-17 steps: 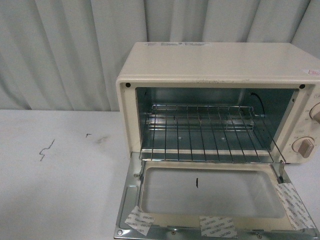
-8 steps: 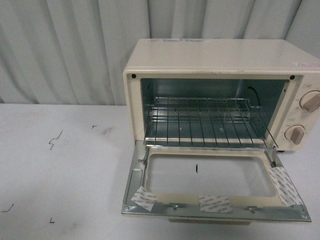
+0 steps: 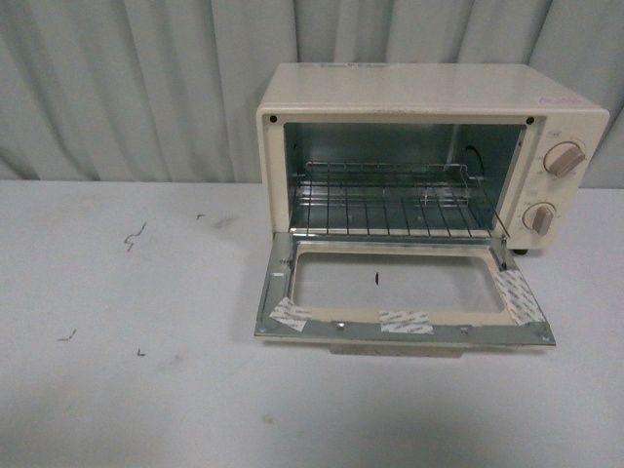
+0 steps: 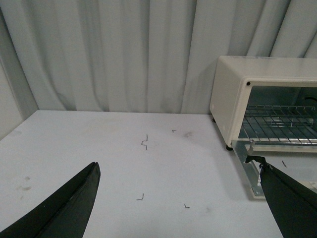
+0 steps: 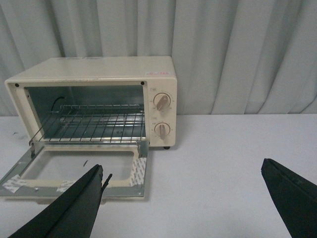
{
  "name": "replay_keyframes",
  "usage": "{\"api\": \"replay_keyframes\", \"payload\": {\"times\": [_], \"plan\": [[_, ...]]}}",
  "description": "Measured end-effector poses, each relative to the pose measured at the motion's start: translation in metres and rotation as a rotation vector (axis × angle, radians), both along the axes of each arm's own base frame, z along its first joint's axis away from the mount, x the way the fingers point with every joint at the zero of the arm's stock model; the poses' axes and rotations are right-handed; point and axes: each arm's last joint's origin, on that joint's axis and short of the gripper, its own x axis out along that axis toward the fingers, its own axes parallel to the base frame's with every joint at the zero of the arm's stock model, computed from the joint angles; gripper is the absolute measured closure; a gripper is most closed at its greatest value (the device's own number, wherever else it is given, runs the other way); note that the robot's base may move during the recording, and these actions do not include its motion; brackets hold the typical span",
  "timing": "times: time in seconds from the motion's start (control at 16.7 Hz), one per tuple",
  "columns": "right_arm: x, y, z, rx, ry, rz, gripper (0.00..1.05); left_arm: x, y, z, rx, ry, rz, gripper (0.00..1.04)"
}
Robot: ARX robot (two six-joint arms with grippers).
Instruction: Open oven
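Oven sits toward the far right of the white counter, close to the grey curtain. On the counter's left lie a few small dark marks. The oven's glass-window door lies dropped flat toward the near side, with strips of tape along its near edge. Inside, the wire rack rests level. Two round knobs stand on the right panel. The left pincer is spread wide, holding nothing, above the counter left of the oven. The right pincer is likewise spread and empty.
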Motion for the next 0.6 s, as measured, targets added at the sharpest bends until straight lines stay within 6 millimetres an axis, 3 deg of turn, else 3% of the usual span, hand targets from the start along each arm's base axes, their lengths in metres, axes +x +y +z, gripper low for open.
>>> {"api": "replay_keyframes", "payload": {"times": [0.6], "plan": [[0.0001,0.0,-0.0003,0.0,0.004,0.0,0.06,0.0,0.0,-0.0003,0.0,0.003,0.0,0.07]]}}
